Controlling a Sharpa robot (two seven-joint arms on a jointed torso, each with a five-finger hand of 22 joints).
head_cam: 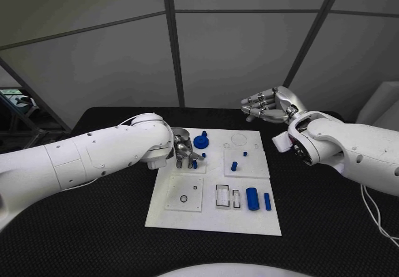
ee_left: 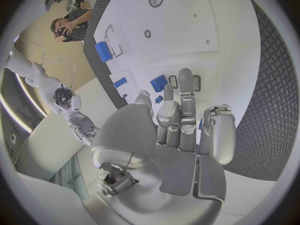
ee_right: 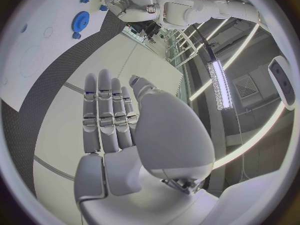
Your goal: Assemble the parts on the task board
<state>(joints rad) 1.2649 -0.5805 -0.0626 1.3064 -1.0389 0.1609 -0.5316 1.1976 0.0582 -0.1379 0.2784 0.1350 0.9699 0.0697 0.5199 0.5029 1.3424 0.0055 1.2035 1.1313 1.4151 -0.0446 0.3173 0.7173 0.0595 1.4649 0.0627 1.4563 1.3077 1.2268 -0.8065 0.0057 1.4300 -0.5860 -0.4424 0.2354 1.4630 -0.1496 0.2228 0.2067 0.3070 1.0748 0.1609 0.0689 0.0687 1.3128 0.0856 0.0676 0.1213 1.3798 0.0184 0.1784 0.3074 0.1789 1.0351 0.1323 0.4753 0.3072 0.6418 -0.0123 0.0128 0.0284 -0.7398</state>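
Lying flat mid-table, the white rectangular task board (head_cam: 166, 216) carries small blue plastic parts: a gear (head_cam: 200, 142), short pegs (head_cam: 233, 166) and two cylinders (head_cam: 252, 198) near its right edge. The left hand (head_cam: 184, 151) reaches down over the board's upper left, fingers extended, grasping nothing. The right hand (head_cam: 267, 105) hangs raised beyond the board, released.

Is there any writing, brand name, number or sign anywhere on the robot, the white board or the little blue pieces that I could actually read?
None can be read.
The task board carries only outlined shapes, a ring and rectangles, no letters or numbers.
The blue parts, such as the gear and the cylinder, look plain.
The left hand and right hand and the white arms bear no legible marking.
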